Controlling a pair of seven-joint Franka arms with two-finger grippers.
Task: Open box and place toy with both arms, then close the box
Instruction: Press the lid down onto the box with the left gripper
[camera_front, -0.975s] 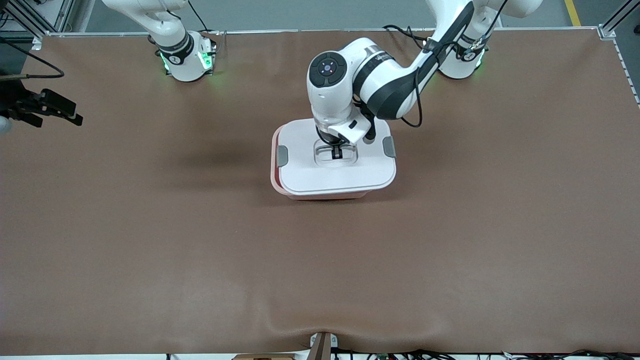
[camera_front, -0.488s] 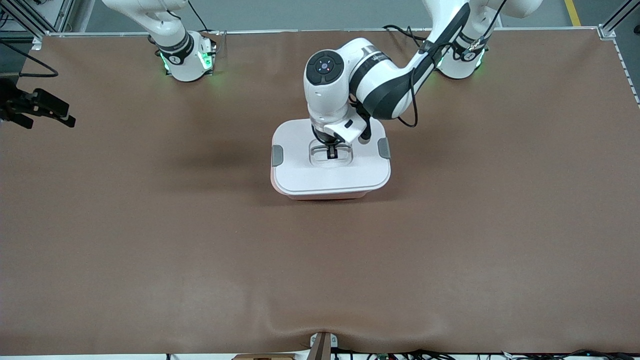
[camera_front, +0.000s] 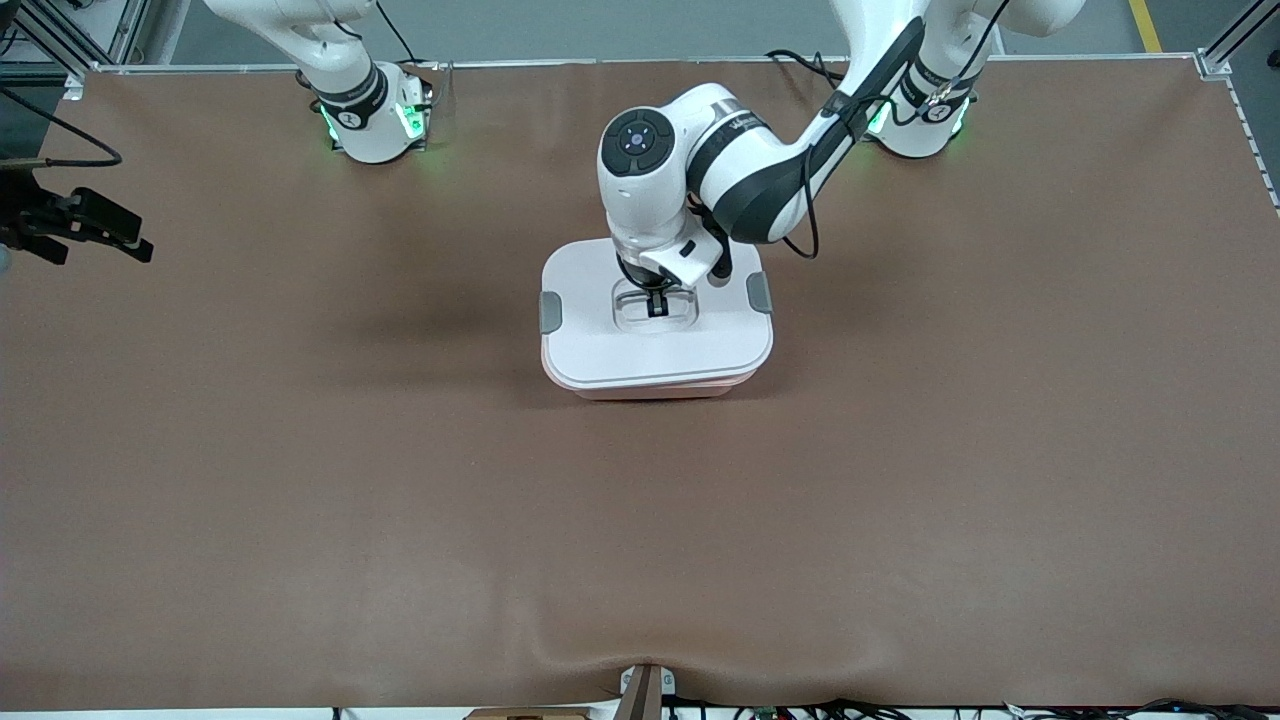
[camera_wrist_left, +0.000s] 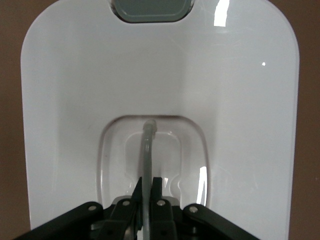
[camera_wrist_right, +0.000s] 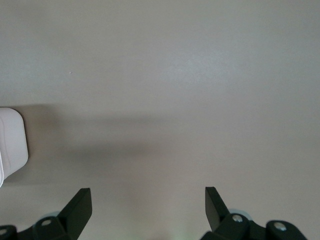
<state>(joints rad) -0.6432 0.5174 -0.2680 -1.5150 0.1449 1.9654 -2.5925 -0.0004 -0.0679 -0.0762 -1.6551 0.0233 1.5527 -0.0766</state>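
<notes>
We see the left tool (camera_front: 657, 303) pinching the lid handle (camera_wrist_left: 148, 145) to seat the lid on the box (camera_front: 655, 385) mid-surface; the right tool (camera_wrist_right: 148, 202), spread, waits over the surface's right-arm edge.

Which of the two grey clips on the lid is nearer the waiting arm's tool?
The clip at the right arm's end of the lid; the open right tool waits off that end.

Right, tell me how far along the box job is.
Nearly done: the lid sits squarely on the box, and no toy is visible outside. In hand: the left gripper is shut on the lid's handle. Left: let go and withdraw. The right gripper waits open at the table's edge.
</notes>
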